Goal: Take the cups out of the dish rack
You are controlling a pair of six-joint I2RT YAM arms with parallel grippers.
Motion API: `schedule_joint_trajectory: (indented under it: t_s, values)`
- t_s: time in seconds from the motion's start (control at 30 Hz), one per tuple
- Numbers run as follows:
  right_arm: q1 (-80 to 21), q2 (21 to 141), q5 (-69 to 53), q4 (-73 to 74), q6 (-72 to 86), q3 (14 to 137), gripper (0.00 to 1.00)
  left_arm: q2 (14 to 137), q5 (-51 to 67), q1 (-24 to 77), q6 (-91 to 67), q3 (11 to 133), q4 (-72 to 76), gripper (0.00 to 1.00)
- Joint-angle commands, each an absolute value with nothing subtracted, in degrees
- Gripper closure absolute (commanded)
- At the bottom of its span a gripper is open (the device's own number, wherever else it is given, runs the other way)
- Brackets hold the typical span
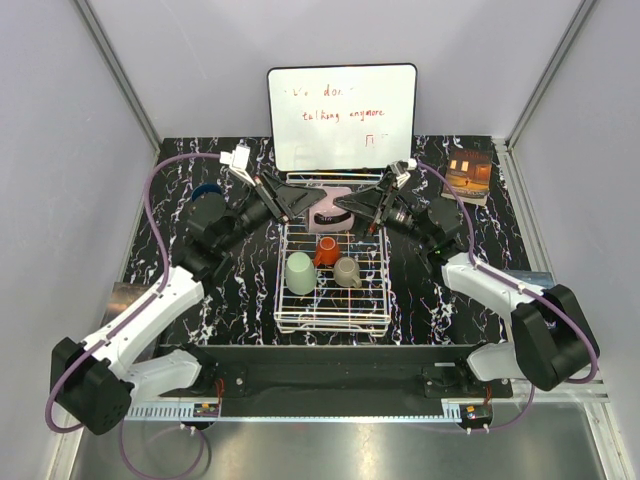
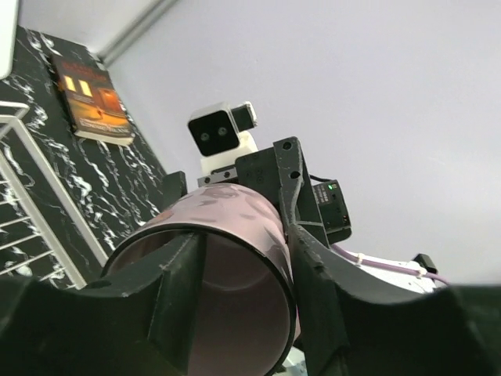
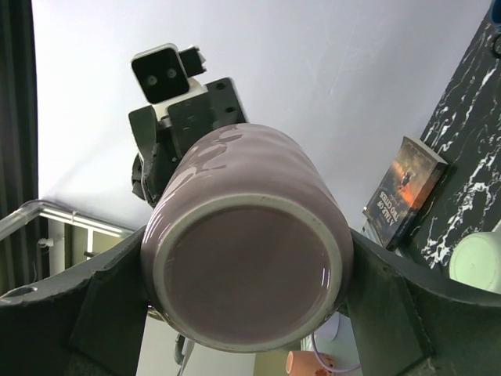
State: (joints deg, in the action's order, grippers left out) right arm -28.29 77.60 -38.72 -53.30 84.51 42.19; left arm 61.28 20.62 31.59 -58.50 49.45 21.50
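The pale pink-lilac mug hangs on its side above the far end of the white wire dish rack. My right gripper is shut on its body, a finger on each side. My left gripper is at its mouth: one finger is inside the mug, the other is against the outer wall, and a gap is left inside. The mint green mug, orange-red mug and taupe mug stand upside down in the rack. The dark blue mug sits on the table at the back left.
A whiteboard with red writing stands at the back, just behind the grippers. A book lies at the back right and also shows in the left wrist view. Grey walls close in both sides.
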Motion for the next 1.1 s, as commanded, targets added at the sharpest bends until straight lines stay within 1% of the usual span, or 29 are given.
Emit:
schedule_joint_trajectory:
  t_s: [0.0, 0.17, 0.27, 0.37, 0.4, 0.5, 0.53, 0.6, 0.63, 0.67, 0.8, 0.87, 1.0, 1.03, 1.07]
  values:
    - [-28.3, 76.6, -41.0, -61.0, 85.7, 44.6, 1.00, 63.1, 23.3, 31.4, -59.4, 50.0, 27.6, 0.57]
    - [-28.4, 76.3, -42.9, -57.9, 83.8, 46.2, 1.00, 65.2, 25.0, 31.6, -60.2, 50.5, 29.1, 0.60]
    - [-28.4, 76.3, -44.2, -55.6, 82.4, 47.3, 1.00, 66.2, 26.0, 31.6, -60.3, 51.2, 28.9, 0.60]
    - [-28.4, 76.2, -44.8, -53.8, 81.2, 47.8, 1.00, 67.3, 27.9, 31.6, -60.0, 52.1, 27.4, 0.52]
    - [-28.4, 76.0, -45.2, -52.2, 80.3, 48.2, 1.00, 67.5, 28.2, 31.6, -59.9, 52.7, 26.8, 0.45]
    - [-28.4, 75.2, -45.2, -49.2, 78.0, 48.4, 1.00, 67.3, 28.8, 31.6, -58.5, 53.5, 24.2, 0.43]
    - [-28.4, 74.9, -45.1, -48.4, 77.5, 48.4, 1.00, 67.2, 28.9, 31.6, -58.1, 53.5, 23.3, 0.47]
    - [-28.4, 74.4, -44.8, -47.4, 76.6, 48.3, 1.00, 66.9, 28.7, 31.6, -57.5, 53.4, 22.0, 0.58]
    - [-28.4, 74.3, -44.8, -47.3, 76.5, 48.2, 1.00, 66.6, 28.5, 31.5, -57.3, 53.1, 21.9, 0.89]
    - [-28.4, 74.2, -44.7, -47.1, 76.4, 48.1, 1.00, 66.6, 28.3, 31.5, -57.1, 53.1, 21.3, 1.00]
    - [-28.4, 73.5, -44.5, -45.4, 75.2, 48.0, 1.00, 66.4, 28.0, 31.5, -56.9, 53.2, 20.1, 1.00]
    - [-28.4, 72.9, -44.5, -43.7, 74.0, 48.3, 1.00, 65.7, 26.4, 31.5, -55.5, 54.0, 17.2, 1.00]
    - [-28.4, 70.6, -44.3, -35.8, 69.0, 49.5, 0.99, 64.9, 23.7, 31.3, -52.6, 56.4, 12.0, 1.00]
    - [-28.4, 70.1, -44.2, -33.9, 67.9, 49.7, 0.91, 64.6, 22.5, 31.4, -52.1, 56.7, 11.3, 1.00]
    - [-28.4, 69.5, -44.0, -31.4, 66.6, 50.3, 0.75, 64.3, 21.8, 31.4, -51.1, 57.0, 10.2, 1.00]
